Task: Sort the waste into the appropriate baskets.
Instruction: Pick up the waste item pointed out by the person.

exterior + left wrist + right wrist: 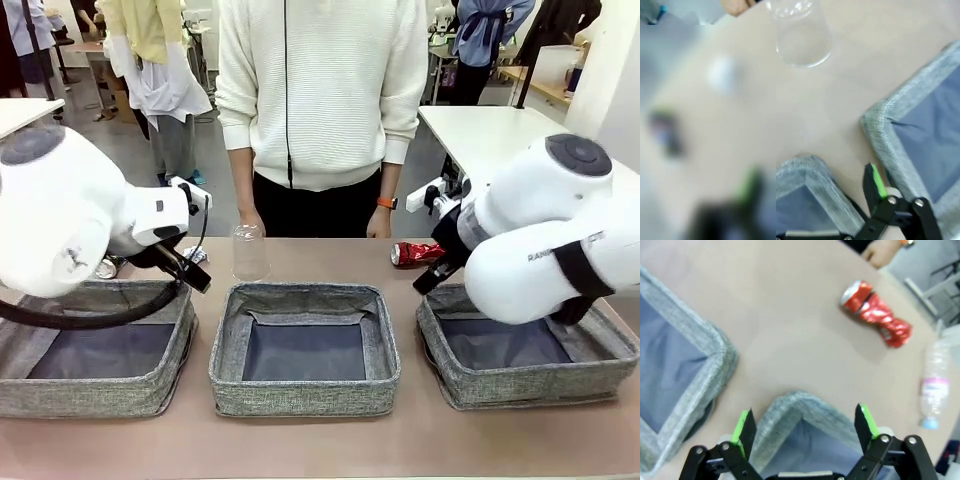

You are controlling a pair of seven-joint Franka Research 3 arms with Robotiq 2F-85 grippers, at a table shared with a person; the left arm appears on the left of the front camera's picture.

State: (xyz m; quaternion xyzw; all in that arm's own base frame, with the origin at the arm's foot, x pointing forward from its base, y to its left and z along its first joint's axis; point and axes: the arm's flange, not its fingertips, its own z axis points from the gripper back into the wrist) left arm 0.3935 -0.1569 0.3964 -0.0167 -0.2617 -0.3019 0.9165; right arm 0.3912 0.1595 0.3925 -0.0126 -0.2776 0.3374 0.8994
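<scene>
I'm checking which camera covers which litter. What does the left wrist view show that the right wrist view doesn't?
Left wrist view, not the right: a clear cup, a blurred white paper ball and a blurred dark can.
Right wrist view, not the left: a crushed red can and a clear bottle.
Both: the table, corners of two grey baskets, a person's hand at the far edge, and that arm's own open tool: left tool, right tool.

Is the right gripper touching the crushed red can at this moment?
Apart. The right wrist view shows the open right gripper over a basket corner, with bare table between it and the crushed red can.
</scene>
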